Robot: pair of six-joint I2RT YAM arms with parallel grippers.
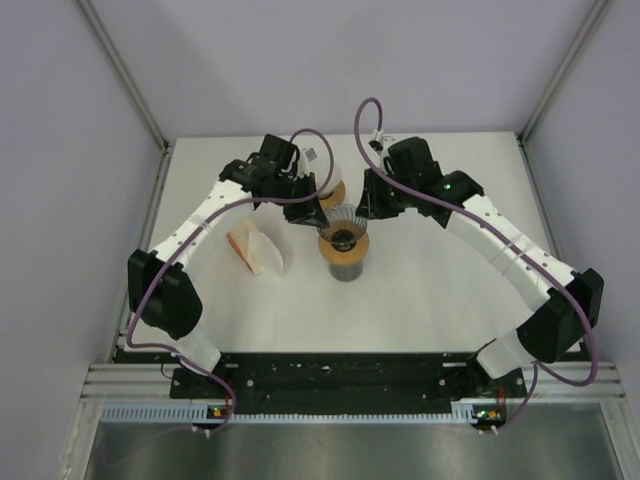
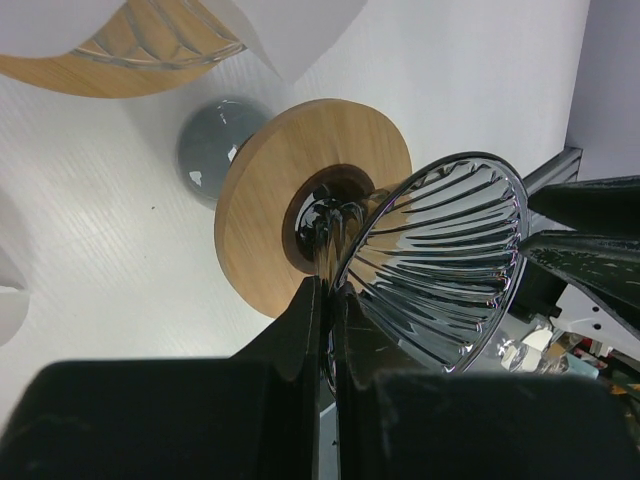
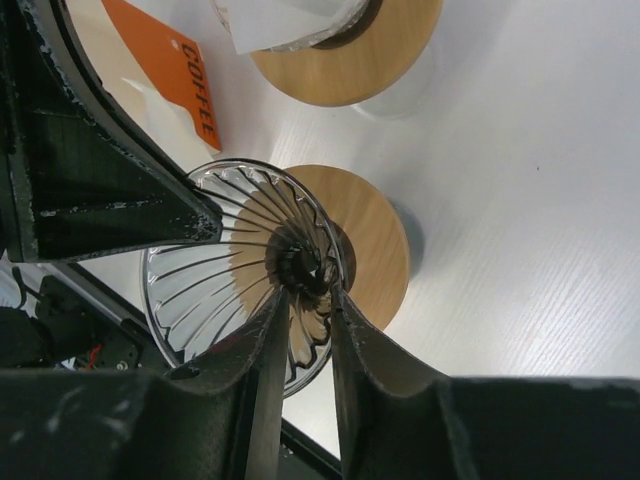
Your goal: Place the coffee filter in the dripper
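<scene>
Top view: we count 2 arms, 2 drippers, 1 packet. On the white table (image 1: 430, 290), 1 clear ribbed glass dripper with round wooden collar (image 1: 343, 240) stands on a dark cup (image 1: 346, 270) at centre. The left gripper (image 1: 310, 218) and right gripper (image 1: 365, 212) meet it from either side. The second glass-and-wood dripper (image 1: 332, 192) stands just behind. 1 flat white-and-orange filter packet (image 1: 255, 250) lies to the left.

Left wrist view: the left gripper (image 2: 325, 310) is pinched tight on the rim of the glass dripper (image 2: 440, 250). The right gripper (image 2: 522, 232) touches the opposite rim. We note 1 white paper filter (image 2: 290, 30) at the second dripper (image 2: 130, 60).

Right wrist view: the right gripper (image 3: 308, 310) stands narrow, its 2 fingers straddling the glass dripper (image 3: 200, 280) wall with a slim gap. The left gripper (image 3: 205, 215) meets the rim. The white paper filter (image 3: 270, 20) sits in the second dripper (image 3: 350, 60), beside the packet (image 3: 180, 70), lettered "COFFEE".
</scene>
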